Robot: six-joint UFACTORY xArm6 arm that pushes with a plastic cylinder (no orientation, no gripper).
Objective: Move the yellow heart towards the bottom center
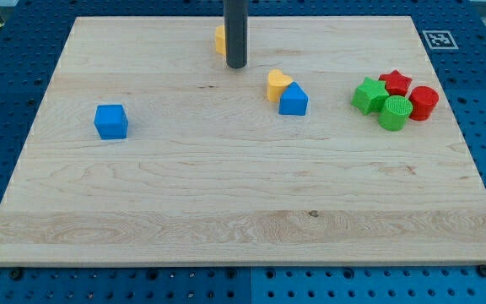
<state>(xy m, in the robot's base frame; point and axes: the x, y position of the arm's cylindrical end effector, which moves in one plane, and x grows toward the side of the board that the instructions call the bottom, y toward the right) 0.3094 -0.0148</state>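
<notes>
The yellow heart (277, 85) lies on the wooden board right of centre in the upper half, touching a blue triangular block (294, 100) at its lower right. My tip (236, 65) stands near the view's top centre, up and to the left of the heart, apart from it. A second yellow block (220, 40) sits just left of and behind the rod, mostly hidden, so its shape cannot be made out.
A blue cube (110, 122) sits at the view's left. A cluster at the right holds a green star (368, 95), a red star (396, 82), a green cylinder (395, 112) and a red cylinder (423, 102). The board (243, 219) rests on a blue pegboard.
</notes>
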